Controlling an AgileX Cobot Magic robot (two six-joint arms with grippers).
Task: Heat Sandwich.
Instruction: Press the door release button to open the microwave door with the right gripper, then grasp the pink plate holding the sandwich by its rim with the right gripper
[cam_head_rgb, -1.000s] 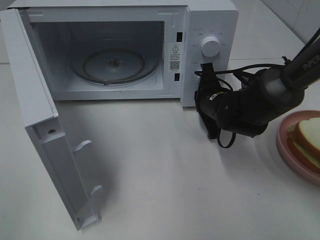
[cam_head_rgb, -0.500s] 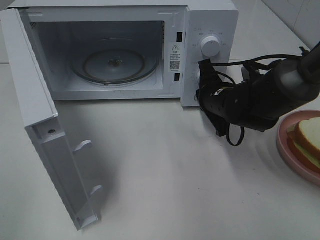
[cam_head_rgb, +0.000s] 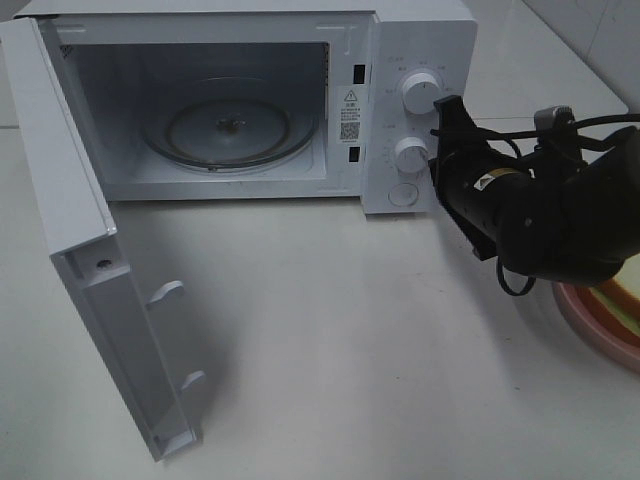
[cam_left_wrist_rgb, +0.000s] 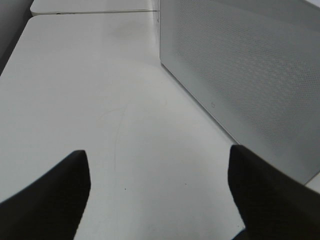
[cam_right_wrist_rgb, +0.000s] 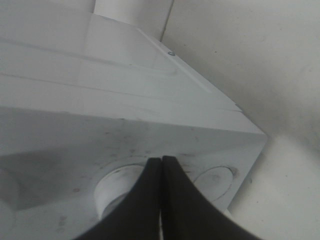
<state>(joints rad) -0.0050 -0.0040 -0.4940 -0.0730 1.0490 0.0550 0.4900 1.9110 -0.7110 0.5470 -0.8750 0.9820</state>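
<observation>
Right end effector (cam_head_rgb: 447, 112) swung right, tips pinched together by the lower knob (cam_head_rgb: 411, 155); its arm (cam_head_rgb: 565, 220) covers the sandwich (cam_head_rgb: 626, 296) and might clip it. Left end effector (cam_left_wrist_rgb: 157, 150) is spread apart.

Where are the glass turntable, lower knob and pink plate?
glass turntable (cam_head_rgb: 190, 130), exterior high view, glass left of hub.
lower knob (cam_head_rgb: 411, 156), exterior high view, its front face.
pink plate (cam_head_rgb: 587, 323), exterior high view, its rim.

Microwave (cam_head_rgb: 455, 60) sitting at counter's (cam_head_rgb: 330, 350) back edge, door (cam_head_rgb: 70, 200) hanging open toward front-left corner, turntable (cam_head_rgb: 228, 128) inside; plate (cam_head_rgb: 588, 320) carrying sandwich (cam_head_rgb: 625, 298) at right edge.
</observation>
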